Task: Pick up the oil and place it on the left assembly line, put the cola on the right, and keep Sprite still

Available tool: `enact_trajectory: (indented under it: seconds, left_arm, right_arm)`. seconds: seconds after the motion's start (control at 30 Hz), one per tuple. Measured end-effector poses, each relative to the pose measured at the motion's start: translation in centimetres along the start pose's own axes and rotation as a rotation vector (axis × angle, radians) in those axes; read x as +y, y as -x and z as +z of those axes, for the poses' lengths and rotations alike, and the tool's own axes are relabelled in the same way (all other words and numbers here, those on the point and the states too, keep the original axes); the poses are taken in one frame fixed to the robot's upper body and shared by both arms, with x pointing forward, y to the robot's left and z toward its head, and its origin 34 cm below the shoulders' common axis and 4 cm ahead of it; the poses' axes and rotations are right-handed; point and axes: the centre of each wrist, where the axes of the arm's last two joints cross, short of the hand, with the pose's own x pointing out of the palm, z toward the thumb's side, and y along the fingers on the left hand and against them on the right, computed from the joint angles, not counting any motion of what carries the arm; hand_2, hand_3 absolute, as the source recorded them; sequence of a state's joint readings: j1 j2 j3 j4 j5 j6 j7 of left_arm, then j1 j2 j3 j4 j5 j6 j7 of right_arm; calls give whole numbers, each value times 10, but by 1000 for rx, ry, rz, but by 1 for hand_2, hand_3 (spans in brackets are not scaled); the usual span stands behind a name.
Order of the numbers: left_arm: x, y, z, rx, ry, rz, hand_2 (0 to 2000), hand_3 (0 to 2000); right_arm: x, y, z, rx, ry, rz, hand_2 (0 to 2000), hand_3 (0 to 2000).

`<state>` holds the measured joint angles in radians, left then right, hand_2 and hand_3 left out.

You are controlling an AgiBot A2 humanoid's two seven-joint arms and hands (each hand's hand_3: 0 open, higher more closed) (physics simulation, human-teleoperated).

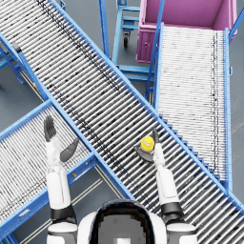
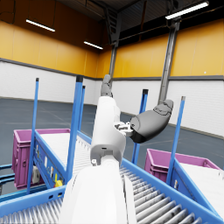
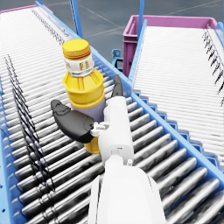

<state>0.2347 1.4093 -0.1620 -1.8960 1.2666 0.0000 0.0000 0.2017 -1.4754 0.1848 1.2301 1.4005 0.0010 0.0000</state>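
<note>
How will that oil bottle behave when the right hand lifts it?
The oil bottle stands tall on gapped rollers, so it may tip if nudged. Its smooth rounded body looks slippery. The right hand sits low beside it, so the top could lean.

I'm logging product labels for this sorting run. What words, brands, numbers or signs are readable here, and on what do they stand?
No text can be read in any view.
Oil bottle, standing on the rollers by the open right hand: the label under its yellow cap carries print, too blurred to read.
Purple bin: no markings visible.
</note>
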Motion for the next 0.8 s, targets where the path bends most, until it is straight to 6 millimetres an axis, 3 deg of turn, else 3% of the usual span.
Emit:
enact_trajectory:
  seconds: [0.03, 0.07, 0.1, 0.23, 0.33, 0.47, 0.57, 0.8]
  left_arm:
    - [0, 1, 0, 1, 2, 3, 0, 0]
    - [0, 1, 0, 1, 0, 6, 0, 0]
    - [0, 2, 0, 1, -1, 7, 0, 0]
    - [0, 1, 1, 0, -6, 6, 0, 0]
    - [-1, -2, 3, -5, -11, -5, 0, 0]
    - [-8, -15, -4, -26, 22, -48, 0, 0]
    - [-8, -19, -5, -35, 28, -63, 0, 0]
    - [-6, -21, -4, -38, 21, -66, 0, 0]
  right_arm:
    - [-3, -1, -1, -1, -7, 3, 0, 0]
    - [-5, -1, -2, -3, -13, 4, 1361, 327]
    - [-6, -2, -3, -6, -16, 25, 2000, 653]
    - [-12, 2, -6, -21, -36, 2, 2000, 1960]
    - [-8, 2, 12, -32, 33, -27, 2000, 2000]
    - [-6, -1, 92, -41, 329, 0, 2000, 2000]
    - [0, -3, 134, -45, 482, 4, 2000, 2000]
    - [11, 1, 181, -49, 663, -3, 2000, 2000]
